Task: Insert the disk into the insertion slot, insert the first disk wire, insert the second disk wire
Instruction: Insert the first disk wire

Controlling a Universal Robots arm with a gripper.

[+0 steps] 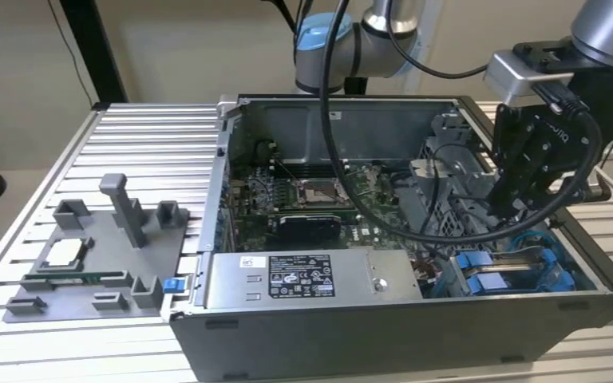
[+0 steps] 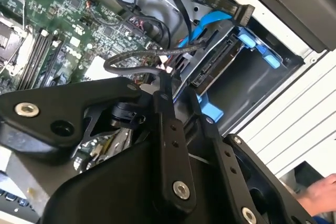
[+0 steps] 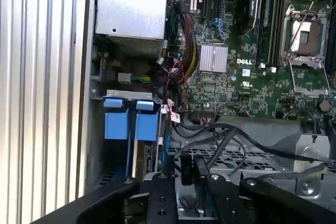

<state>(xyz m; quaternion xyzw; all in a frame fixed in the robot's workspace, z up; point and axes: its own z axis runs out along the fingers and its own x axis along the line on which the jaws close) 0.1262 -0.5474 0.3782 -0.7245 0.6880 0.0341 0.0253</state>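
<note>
Desk point(image 1: 147, 128): ribbed silver aluminium slats, laid side by side.
Computer case point(image 1: 392, 335): open grey tower, lying flat on the desk, towards the exterior view's right.
Parts fixture point(image 1: 104, 257): grey plastic plate with posts, just beside the case, on the exterior view's left.

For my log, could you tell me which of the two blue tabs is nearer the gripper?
The blue tab beside the wire bundle, not the tab by the case wall.

Three o'clock from the exterior view's motherboard point(image 1: 318, 195), we lose the end of the gripper point(image 1: 511, 209) behind a cable point(image 1: 445, 234); the second wrist view crops a hand point(image 2: 321, 195).
</note>
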